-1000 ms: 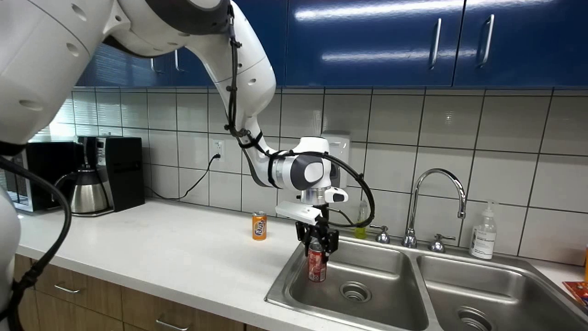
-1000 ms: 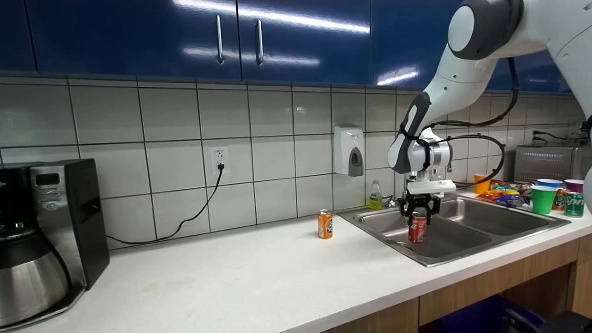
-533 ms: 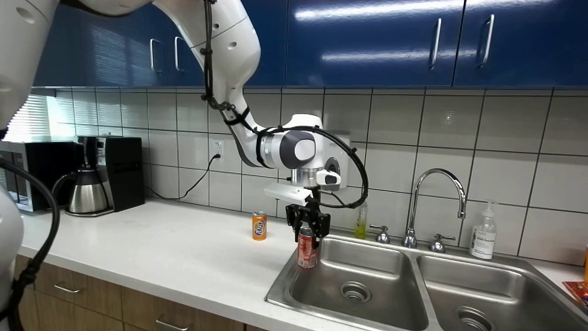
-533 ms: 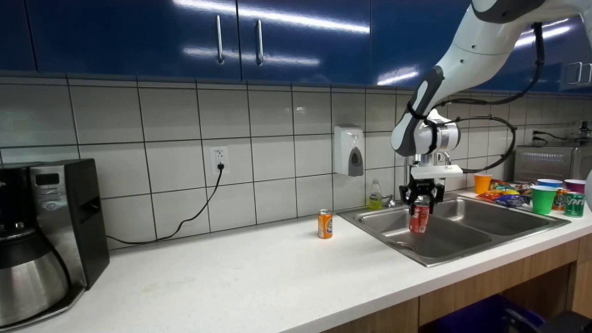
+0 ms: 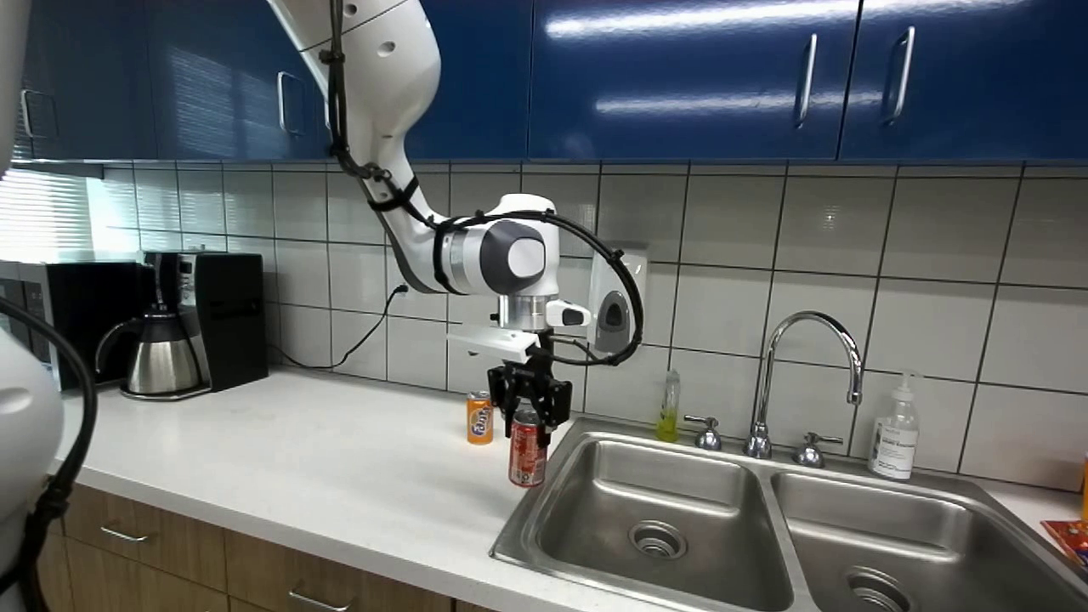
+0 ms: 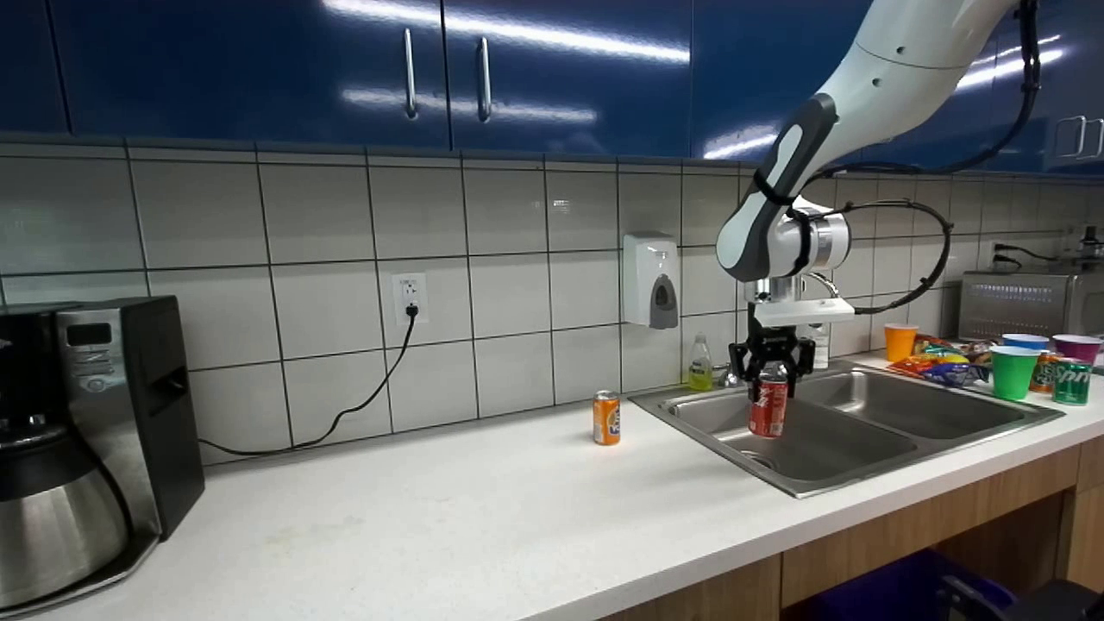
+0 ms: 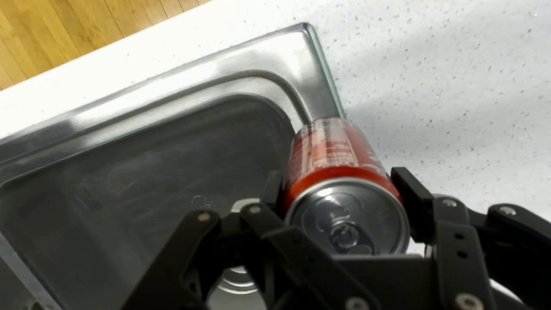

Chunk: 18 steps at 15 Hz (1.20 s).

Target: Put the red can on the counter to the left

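Note:
The red can (image 5: 528, 463) hangs upright in my gripper (image 5: 527, 425), raised near the left rim of the sink. It shows in both exterior views (image 6: 768, 416). In the wrist view the red can (image 7: 333, 146) shows its silvery top toward the camera, with the black fingers (image 7: 413, 202) against both sides. Its lower end overlaps the sink corner and rim there. The gripper is shut on the can near its top. The white counter (image 5: 323, 459) runs left of the sink, and the counter also shows in the wrist view (image 7: 456, 86).
An orange can (image 5: 480, 421) stands on the counter close behind and left of the red can. The double steel sink has its rim (image 5: 520, 535) beneath, with a faucet (image 5: 803, 319) behind. A coffee maker (image 6: 129, 414) stands far left. Cups (image 6: 1012, 373) and snacks lie right of the sink.
My gripper has carried the red can up and to the left, from over the left basin to about the sink's left rim. The grip looks unchanged.

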Available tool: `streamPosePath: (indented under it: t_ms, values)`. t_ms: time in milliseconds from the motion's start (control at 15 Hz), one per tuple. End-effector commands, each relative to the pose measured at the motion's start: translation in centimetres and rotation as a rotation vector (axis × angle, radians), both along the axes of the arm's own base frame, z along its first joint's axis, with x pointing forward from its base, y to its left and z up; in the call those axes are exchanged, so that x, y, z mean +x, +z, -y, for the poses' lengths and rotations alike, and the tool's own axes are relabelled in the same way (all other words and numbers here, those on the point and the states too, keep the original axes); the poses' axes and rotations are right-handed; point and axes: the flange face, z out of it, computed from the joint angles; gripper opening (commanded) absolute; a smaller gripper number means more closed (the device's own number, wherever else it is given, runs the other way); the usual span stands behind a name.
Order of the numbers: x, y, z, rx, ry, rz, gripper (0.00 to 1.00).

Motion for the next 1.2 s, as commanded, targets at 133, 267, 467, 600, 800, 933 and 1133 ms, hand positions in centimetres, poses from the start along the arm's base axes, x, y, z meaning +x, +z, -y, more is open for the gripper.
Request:
streamPosePath:
  t_ms: [133,267,467,600,800,933,1133]
  values:
    - [-0.6,0.3,-5.4,0.004,0.073,-0.029,0.4]
    - [-0.5,-0.1,-7.1,0.009,0.102,-0.038,0.4]
    - [-0.4,-0.9,-9.0,0.013,0.133,-0.048,0.4]
    - [-0.4,-1.4,-9.8,0.016,0.146,-0.055,0.4]
    - [-0.5,-2.0,-10.5,0.018,0.157,-0.065,0.4]
    - [-0.6,-2.5,-10.7,0.018,0.161,-0.073,0.4]
    - [-0.8,-3.3,-10.8,0.015,0.163,-0.084,0.4]
